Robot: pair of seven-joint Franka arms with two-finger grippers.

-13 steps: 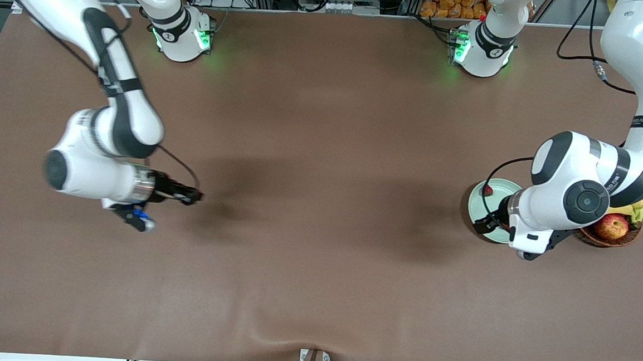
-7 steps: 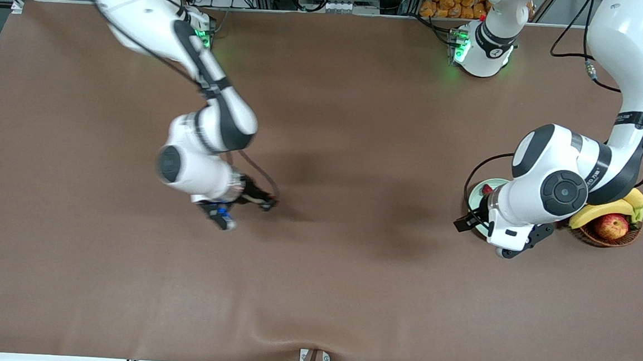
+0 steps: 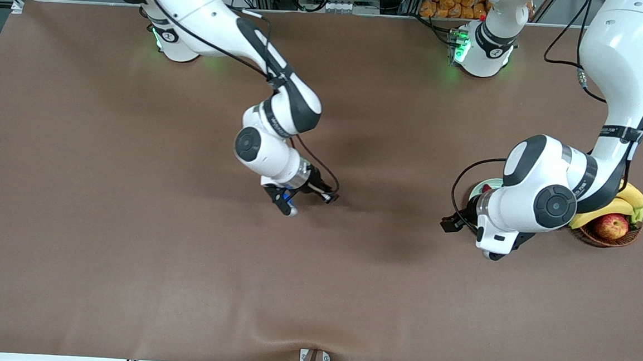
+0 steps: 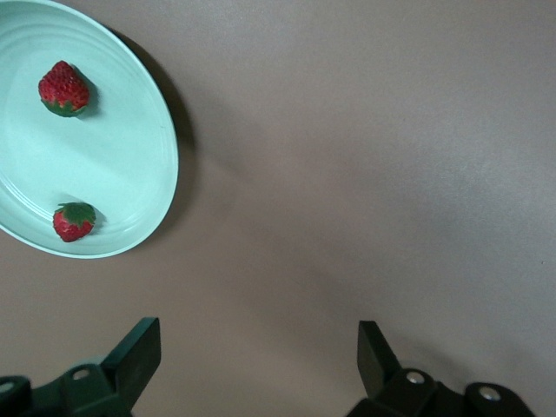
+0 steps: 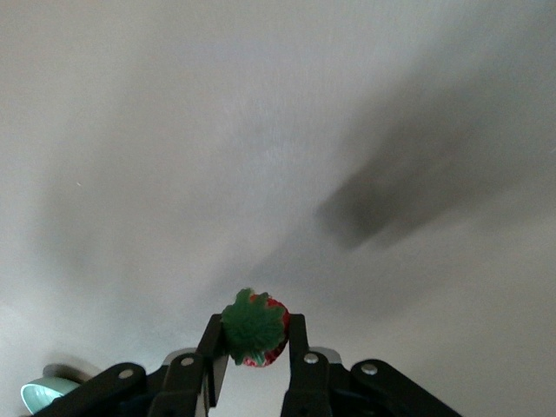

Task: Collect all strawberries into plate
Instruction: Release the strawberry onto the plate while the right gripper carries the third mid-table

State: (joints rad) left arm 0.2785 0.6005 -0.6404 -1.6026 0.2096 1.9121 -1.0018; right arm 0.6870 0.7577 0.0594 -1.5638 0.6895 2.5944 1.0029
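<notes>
Brown table at frame centre lies under the right tool (image 3: 329,197), clamped lightly across a soft, bruisable strawberry (image 5: 254,328); left tool (image 3: 446,224), fingers apart, hovers beside the plate (image 4: 130,156) holding two strawberries (image 4: 63,88).

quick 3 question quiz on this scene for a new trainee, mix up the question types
1. True or false: the right pincer is shut on a strawberry.
2. How many strawberries lie on the plate in the left wrist view? A) none B) two C) three
3. Fill in: the left pincer stands ____ over bare table beside the plate.

Key: 1 true. 2 B: one strawberry and another. 3 open.
</notes>
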